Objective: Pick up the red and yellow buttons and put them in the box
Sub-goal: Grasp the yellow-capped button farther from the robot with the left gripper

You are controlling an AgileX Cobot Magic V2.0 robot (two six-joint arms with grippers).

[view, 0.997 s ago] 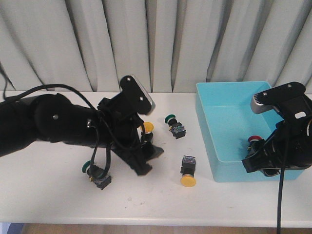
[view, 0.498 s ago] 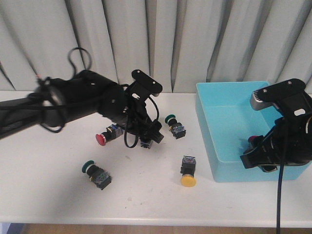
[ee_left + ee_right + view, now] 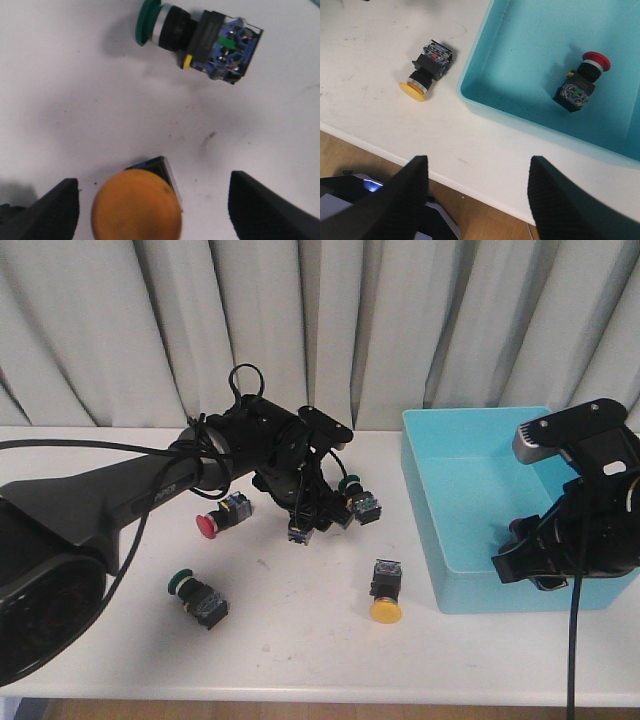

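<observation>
Since the earlier frames the left arm (image 3: pixel 150 485) has swung toward the far middle of the table (image 3: pixel 300 640), uncovering a red button (image 3: pixel 222 518) that it hid a second ago; the right arm (image 3: pixel 580 530) has scarcely shifted beside the box (image 3: pixel 470 510). Largest in view, the table carries the turquoise box at its right side, and one red button (image 3: pixel 581 82) lies on its side on the box floor, seen from the right wrist. Left gripper (image 3: pixel 150 205): its two dark fingers (image 3: pixel 47 210) stand wide apart, with a yellow button (image 3: pixel 136 211) between them — cap toward the camera, no finger visibly touching it, nothing held. Just beyond it lies a green-capped switch (image 3: pixel 197 35), on its side and apart from the yellow cap. Right gripper (image 3: pixel 477 200): fingers spread wide over the near table edge, just outside the box wall, gripping nothing. On the open table a second yellow button (image 3: pixel 384 592) lies cap toward the near edge, near the box wall but not touching; the exposed red button rests left of the left gripper. Another green-capped switch (image 3: pixel 198 597) lies toward the near left — well apart from the rest.
</observation>
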